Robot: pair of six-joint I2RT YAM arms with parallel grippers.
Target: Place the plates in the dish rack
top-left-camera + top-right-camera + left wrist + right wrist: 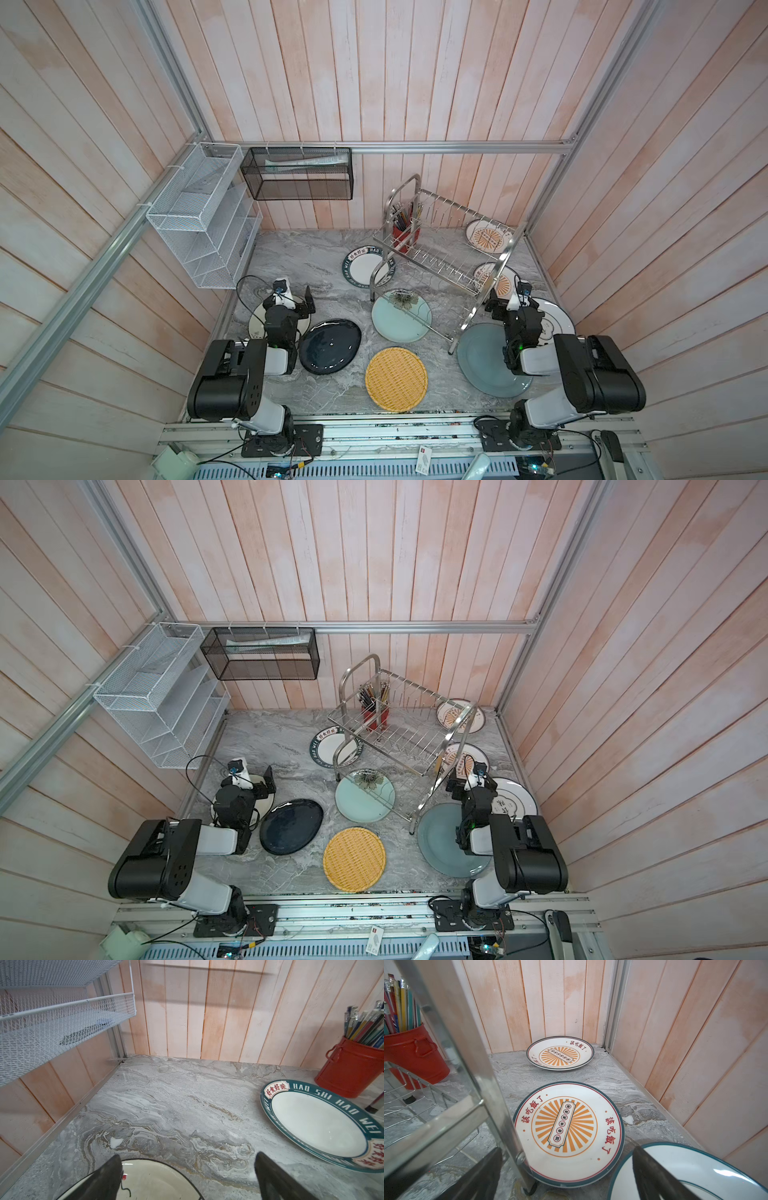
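The steel dish rack (pixel 504 259) stands at the back right with its prongs bare and a red utensil cup (pixel 411 1055) behind it. Plates lie flat around it: green-rimmed (pixel 315 1126), mint flowered (pixel 395 324), black (pixel 330 347), yellow woven (pixel 354 859), grey-blue (pixel 482 361), two sunburst (pixel 569 1132) (pixel 560 1053). My left gripper (pixel 187 1167) is open just above the edge of a white plate (pixel 149 1182). My right gripper (pixel 566 1167) is open beside the rack's near right leg (pixel 500 1126), one finger over a dark-rimmed white plate (pixel 706 1176). Nothing is held.
A white mesh organiser (pixel 203 216) hangs on the left wall and a black mesh basket (pixel 297 174) on the back wall. Plank walls close the marble counter (pixel 176 1105) on three sides. The rack stands over part of the mint plate.
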